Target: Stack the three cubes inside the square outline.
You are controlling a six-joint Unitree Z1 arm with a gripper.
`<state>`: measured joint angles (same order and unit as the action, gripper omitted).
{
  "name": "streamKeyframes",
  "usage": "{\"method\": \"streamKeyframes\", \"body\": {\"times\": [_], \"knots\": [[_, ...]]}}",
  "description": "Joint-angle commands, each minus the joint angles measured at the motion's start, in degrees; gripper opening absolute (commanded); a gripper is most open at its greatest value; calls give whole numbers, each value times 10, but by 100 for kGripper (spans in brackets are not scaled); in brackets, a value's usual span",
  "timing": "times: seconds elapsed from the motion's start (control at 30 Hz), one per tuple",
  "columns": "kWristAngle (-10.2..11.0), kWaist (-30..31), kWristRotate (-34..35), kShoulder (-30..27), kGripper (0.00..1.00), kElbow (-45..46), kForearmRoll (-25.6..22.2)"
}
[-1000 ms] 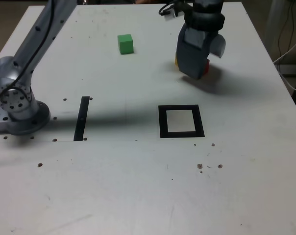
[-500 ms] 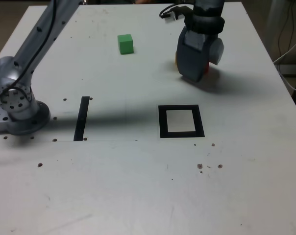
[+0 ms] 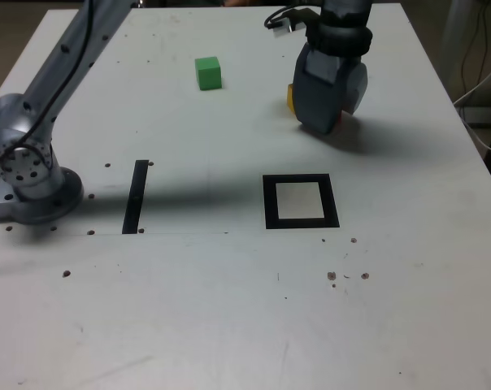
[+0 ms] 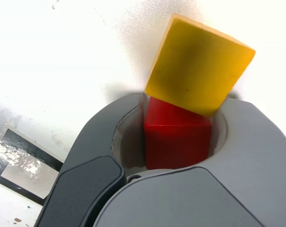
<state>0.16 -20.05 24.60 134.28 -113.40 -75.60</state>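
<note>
Our end effector [image 4: 175, 135] closes around the red cube [image 4: 177, 144]; the yellow cube [image 4: 200, 65] sits skewed just beyond its fingertips, no long axis discernible.

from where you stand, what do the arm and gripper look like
The arm is a grey tube with dark dots along it, a black cable running beside it and a rounded grey base joint. The gripper has two thick, rounded jaws, one dark grey and one lighter grey, with dark seam lines.
</note>
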Motion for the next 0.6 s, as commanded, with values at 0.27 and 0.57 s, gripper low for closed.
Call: {"method": "streamKeyframes", "body": {"times": [0.27, 0.57], "knots": [[-1, 8, -2, -8, 29, -9, -15], [1, 50, -30, -39, 27, -15, -28]]}}
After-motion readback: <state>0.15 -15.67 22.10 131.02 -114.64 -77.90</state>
